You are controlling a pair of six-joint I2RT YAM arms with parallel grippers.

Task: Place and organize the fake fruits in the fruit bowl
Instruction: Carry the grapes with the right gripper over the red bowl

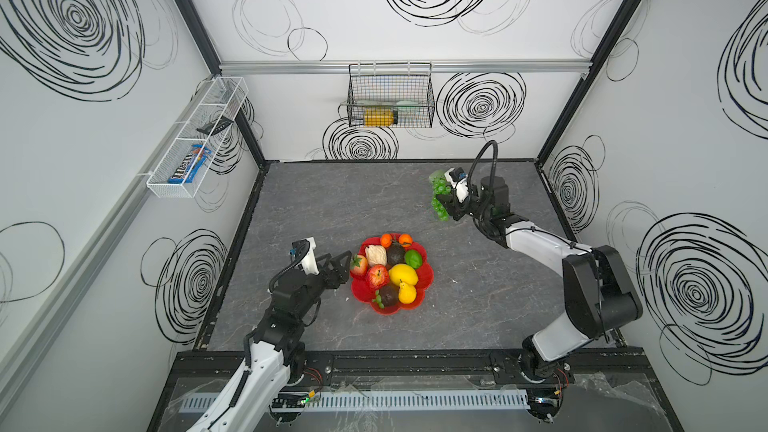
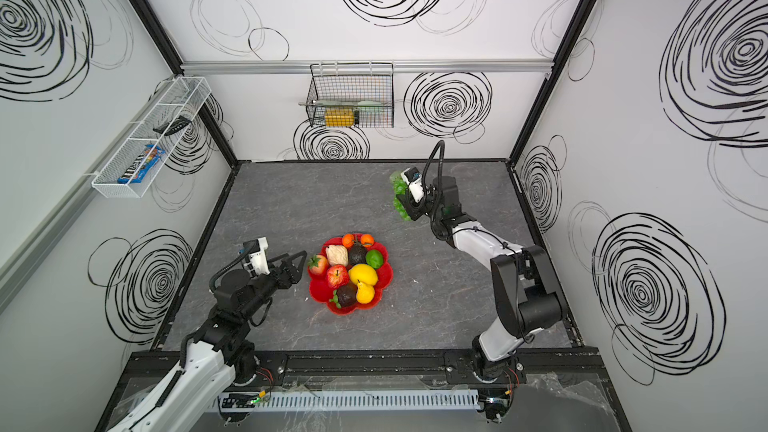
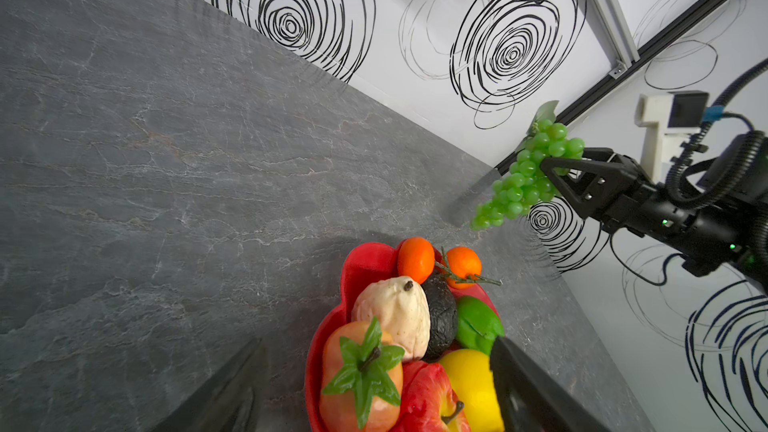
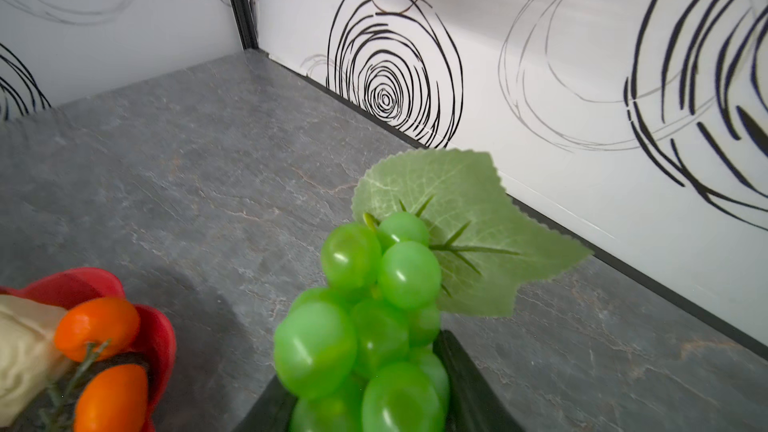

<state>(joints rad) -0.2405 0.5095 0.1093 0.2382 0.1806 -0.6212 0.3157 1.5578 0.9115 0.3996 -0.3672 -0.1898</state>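
Dangling green grapes (image 3: 519, 184) pinched mid-bunch by right gripper (image 1: 445, 201), aloft over bench (image 1: 332, 201), well apart from fruit bowl (image 1: 426, 280). Bowl crowded: bunch may slide off heap, limp tail may snag rim. Left gripper (image 1: 343, 270) wide, empty, beside bowl.

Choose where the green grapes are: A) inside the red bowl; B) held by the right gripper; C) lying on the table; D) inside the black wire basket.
B: the right gripper is closed on the green grapes, which hang in the air, away from the fruit bowl.
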